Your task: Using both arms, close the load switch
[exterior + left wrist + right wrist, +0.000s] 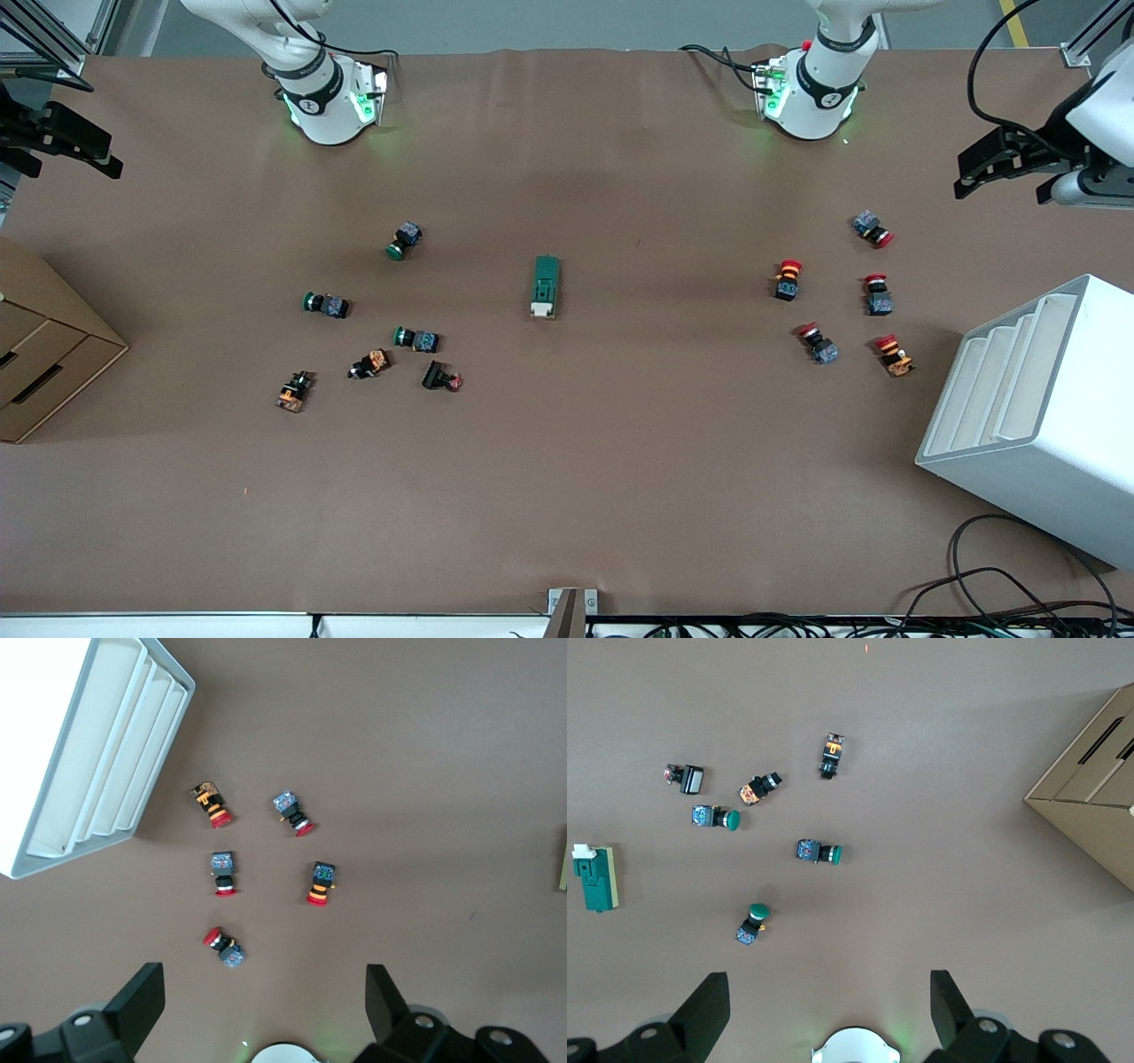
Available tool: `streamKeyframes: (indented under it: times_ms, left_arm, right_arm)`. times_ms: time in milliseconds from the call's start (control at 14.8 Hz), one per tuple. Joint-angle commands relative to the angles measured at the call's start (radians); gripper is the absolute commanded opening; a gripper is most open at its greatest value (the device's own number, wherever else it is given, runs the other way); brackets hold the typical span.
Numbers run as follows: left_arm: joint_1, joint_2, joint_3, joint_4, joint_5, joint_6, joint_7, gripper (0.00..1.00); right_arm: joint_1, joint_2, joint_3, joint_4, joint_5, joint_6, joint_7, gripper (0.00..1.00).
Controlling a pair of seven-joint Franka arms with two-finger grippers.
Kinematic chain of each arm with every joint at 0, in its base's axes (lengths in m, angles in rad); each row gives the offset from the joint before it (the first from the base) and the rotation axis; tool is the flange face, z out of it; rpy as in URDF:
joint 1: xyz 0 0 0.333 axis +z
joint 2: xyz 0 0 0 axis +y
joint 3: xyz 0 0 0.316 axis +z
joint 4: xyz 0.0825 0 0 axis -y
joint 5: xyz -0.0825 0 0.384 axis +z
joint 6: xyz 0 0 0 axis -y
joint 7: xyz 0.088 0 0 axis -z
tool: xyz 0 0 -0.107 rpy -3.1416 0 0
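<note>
Right hand point(824, 1010) spread wide above green push buttons point(819, 851) — load switch point(595, 877) lies apart

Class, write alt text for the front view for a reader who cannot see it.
A small dark green load switch lies mid-table, untouched, its white tab toward the camera. The left gripper and right gripper hang open at opposite table ends. Green push buttons and red push buttons lie scattered on either side.

Both white jointed arms point(833, 62) are cropped above their green-lit bases, the brown cardboard drawer box point(44, 346) and white slotted plastic rack point(1045, 416) run off frame, and the dark green rectangular load switch point(563, 859) is fully in view.
</note>
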State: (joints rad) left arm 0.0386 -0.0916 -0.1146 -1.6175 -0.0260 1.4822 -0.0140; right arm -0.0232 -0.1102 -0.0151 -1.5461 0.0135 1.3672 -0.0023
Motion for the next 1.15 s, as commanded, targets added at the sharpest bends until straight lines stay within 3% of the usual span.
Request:
streamKeyframes:
  times_ms: [0,339,1085]
  left_arm:
    - [-0.017,-0.031,-0.025,-0.031,-0.005,0.021,-0.067,1.0]
    - [-0.052,-0.036,-0.016,-0.031,0.024,0.058,-0.067,1.0]
    - [-0.017,-0.016,-0.016,0.021,0.029,0.052,-0.052,1.0]
  right_arm:
    - [0.0,0.006,-0.002,0.018,0.002,-0.014,-0.012,1.0]
    - [-0.001,0.006,-0.002,0.018,0.002,-0.008,-0.033,1.0]
    - [-0.006,0.006,-0.002,0.014,0.0,-0.005,-0.051,1.0]
